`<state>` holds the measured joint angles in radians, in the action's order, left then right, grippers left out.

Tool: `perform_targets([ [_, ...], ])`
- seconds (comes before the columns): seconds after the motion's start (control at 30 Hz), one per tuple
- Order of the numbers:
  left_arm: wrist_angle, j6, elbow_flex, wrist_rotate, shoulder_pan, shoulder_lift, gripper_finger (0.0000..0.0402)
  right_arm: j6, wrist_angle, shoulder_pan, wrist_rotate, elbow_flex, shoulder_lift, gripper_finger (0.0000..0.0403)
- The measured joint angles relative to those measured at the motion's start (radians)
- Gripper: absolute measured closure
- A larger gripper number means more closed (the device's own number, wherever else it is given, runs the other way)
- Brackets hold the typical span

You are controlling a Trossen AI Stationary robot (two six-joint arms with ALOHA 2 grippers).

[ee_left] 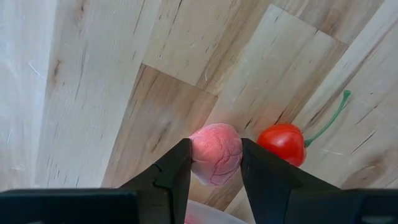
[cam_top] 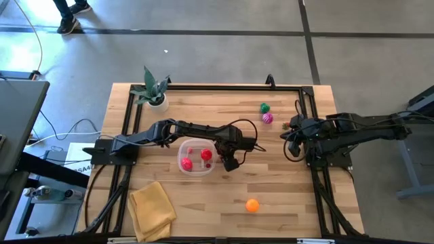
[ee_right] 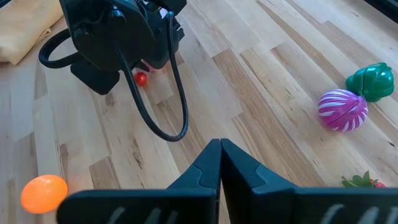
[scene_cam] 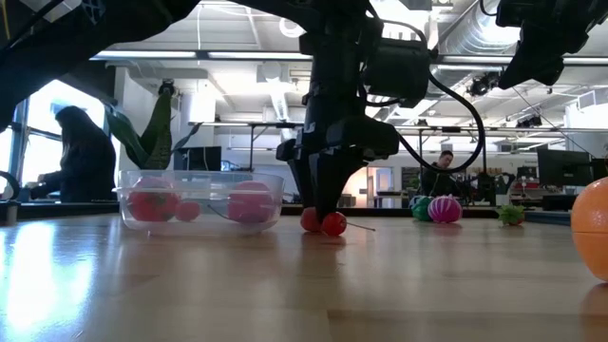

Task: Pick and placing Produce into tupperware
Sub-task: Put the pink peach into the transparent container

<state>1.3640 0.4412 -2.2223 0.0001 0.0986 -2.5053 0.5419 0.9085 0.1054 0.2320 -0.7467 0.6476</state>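
The left gripper (ee_left: 214,163) clamps one pale-red textured toy fruit (ee_left: 216,153) next to a stemmed cherry on the table, just beside the round clear plastic tub (cam_top: 195,160), which holds several red and pink pieces. The right gripper (ee_right: 220,163), fingers together, waits near one green (cam_top: 264,108) and one striped magenta toy (cam_top: 267,118); one orange ball (cam_top: 252,205) lies apart.

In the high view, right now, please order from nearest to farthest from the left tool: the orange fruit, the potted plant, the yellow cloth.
Measured from the left tool:
1. Orange fruit, toward the table's front.
2. Yellow cloth, at the front left corner.
3. Potted plant, at the back left corner.
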Motion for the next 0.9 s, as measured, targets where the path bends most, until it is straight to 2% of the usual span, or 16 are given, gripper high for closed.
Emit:
perform_targets([
  [0.37, 0.000, -0.007, -0.001, -0.012, 0.000, 0.000, 0.0282, 0.000, 0.000, 0.000, 0.000, 0.000, 0.000, 0.0402],
  [0.53, 0.018, -0.016, -0.053, -0.030, 0.000, -0.001, 0.0282, 0.000, 0.000, 0.000, 0.000, 0.000, 0.000, 0.0402],
  [0.67, 0.074, -0.020, -0.134, -0.078, 0.000, -0.001, 0.0282, 0.000, 0.000, 0.000, 0.000, 0.000, 0.000, 0.0402],
  [0.9, 0.174, 0.009, -0.131, -0.091, 0.000, 0.065, 0.0282, 0.000, 0.000, 0.000, 0.000, 0.000, 0.000, 0.0402],
])
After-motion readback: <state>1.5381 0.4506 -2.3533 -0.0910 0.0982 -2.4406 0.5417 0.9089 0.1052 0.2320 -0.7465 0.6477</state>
